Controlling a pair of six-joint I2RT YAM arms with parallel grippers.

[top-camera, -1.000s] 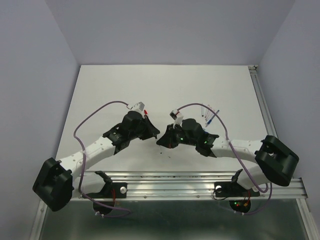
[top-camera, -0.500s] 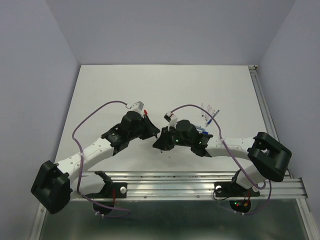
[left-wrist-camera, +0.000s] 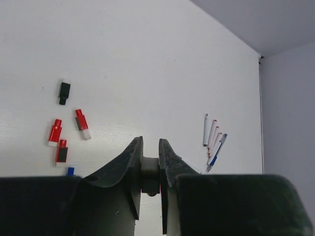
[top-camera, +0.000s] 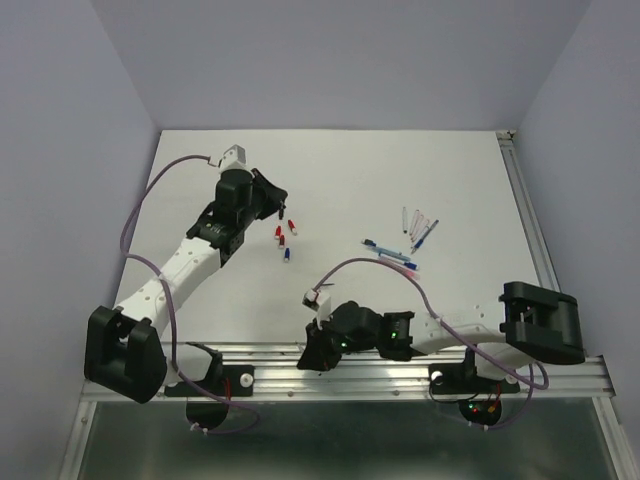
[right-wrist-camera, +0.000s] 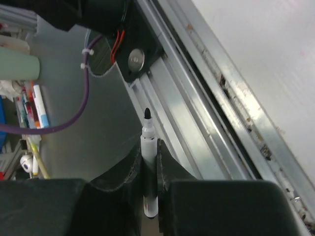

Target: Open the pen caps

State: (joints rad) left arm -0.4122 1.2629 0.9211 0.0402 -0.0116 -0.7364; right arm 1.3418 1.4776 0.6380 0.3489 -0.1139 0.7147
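Right gripper [right-wrist-camera: 149, 150]: you had it clamped on the uncapped black pen [right-wrist-camera: 148, 132] past the near edge. Light, stiff, slick, so mid-barrel suited it.
Left gripper [left-wrist-camera: 150, 142]: closed on a small dark piece [left-wrist-camera: 150, 169], likely a cap.

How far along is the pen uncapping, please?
Done: several loose caps lie on the table. In hand: the right jaws hold an uncapped pen; the left jaws are shut on a small piece, probably its cap. Left: pens at right; caps there unclear.
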